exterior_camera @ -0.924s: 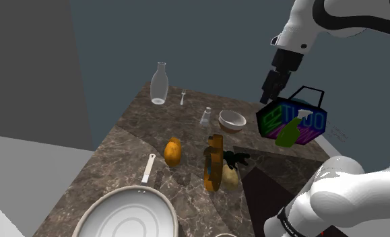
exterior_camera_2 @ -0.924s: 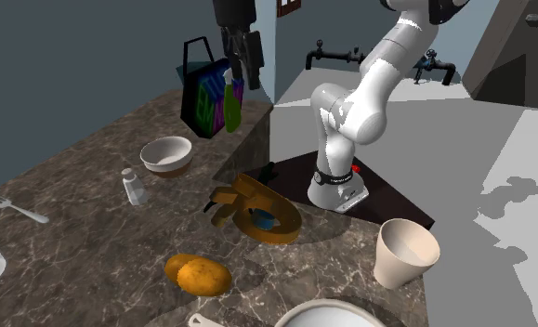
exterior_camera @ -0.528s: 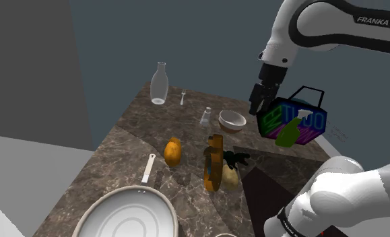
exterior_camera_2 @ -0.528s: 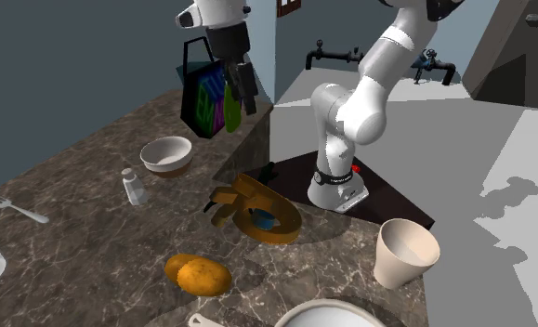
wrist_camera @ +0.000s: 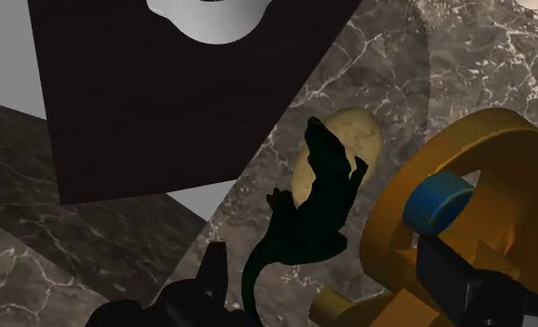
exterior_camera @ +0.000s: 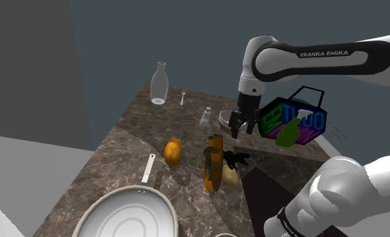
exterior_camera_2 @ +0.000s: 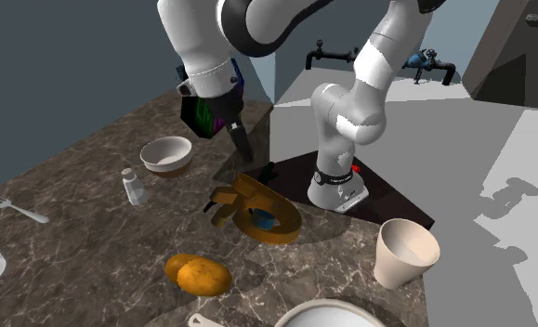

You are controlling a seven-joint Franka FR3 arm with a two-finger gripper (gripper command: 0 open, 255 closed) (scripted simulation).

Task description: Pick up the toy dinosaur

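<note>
The gripper (exterior_camera: 243,129), spread open, hangs above the black toy dinosaur (wrist_camera: 318,200), which lies directly ahead with its head by a pale lump (wrist_camera: 358,137), so it should probably descend straight and straddle the slim body, clear of the orange toy (wrist_camera: 462,186) alongside.

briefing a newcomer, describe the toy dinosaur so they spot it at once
On the marble counter, find the big orange toy near the arm's stand. The dinosaur lies beside that toy, head toward a tan lump. It is a small, all-black figure with a long curved tail, the only black thing among them.
</note>
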